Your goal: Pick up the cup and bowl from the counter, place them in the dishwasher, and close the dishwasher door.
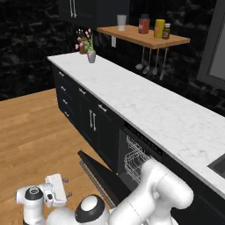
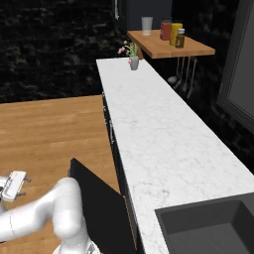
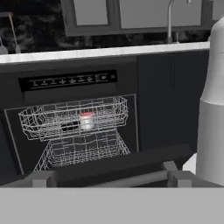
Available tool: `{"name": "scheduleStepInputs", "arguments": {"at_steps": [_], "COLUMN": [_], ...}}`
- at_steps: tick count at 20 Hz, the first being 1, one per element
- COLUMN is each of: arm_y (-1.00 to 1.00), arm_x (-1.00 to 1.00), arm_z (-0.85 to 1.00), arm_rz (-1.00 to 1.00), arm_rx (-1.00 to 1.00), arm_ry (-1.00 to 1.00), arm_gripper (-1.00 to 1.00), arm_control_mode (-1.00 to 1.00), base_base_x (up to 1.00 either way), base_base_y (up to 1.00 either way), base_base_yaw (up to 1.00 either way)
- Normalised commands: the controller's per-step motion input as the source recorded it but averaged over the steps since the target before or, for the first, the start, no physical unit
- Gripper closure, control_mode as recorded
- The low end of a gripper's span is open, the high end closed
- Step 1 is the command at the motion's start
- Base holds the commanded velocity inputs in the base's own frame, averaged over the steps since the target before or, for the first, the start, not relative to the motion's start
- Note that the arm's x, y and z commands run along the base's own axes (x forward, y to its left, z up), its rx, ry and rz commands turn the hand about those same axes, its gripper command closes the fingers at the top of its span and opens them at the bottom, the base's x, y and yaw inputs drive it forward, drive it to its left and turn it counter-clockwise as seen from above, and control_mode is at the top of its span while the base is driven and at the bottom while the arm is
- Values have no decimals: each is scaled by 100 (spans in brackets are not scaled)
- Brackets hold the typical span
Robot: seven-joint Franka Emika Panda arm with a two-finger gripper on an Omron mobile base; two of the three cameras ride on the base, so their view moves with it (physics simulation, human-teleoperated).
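Dishwasher door (image 3: 118, 168) is what the coming move turns on: in the hand view it lies just past the gripper (image 3: 107, 178), at about 12 o'clock from it. Its top edge and long bar handle (image 3: 131, 179) run crosswise, from 9 to 3 o'clock, square to the line along which the gripper looks. The gripper's jaws stand wide apart, one tip near each end of the visible stretch of handle, and hold nothing.

Going left to right in that view: the dishwasher (image 3: 70, 81), black, sits under the white counter (image 3: 105, 52), its upper wire rack (image 3: 72, 118) drawn into sight. The cup (image 3: 86, 120) stands upright in that rack, near its middle; a dark low shape to its left, at about 9 o'clock, may be the bowl, but I cannot tell for sure. Dark cabinets follow to the right.

In the left base view the door hangs part open, tilted out over the wooden floor (image 1: 30, 127). I judge the loading done and only the closing push left.
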Motion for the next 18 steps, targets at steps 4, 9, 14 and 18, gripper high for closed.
{"name": "scheduleStepInputs", "arguments": {"at_steps": [4,9,14,18], "arm_y": [24,16,7,0], "arm_x": [30,-1,-9,0], "arm_z": [-98,-100,-97,-97], "arm_rz": [-17,-19,-21,-19], "arm_rx": [-15,-15,-16,-20], "arm_ry": [-17,-25,-30,-19], "arm_gripper": [-100,-100,-100,-100], "arm_control_mode": [-100,-100,-100,-100], "base_base_x": [0,0,0,0], "base_base_y": [0,0,0,0], "base_base_yaw": [0,0,0,0]}}
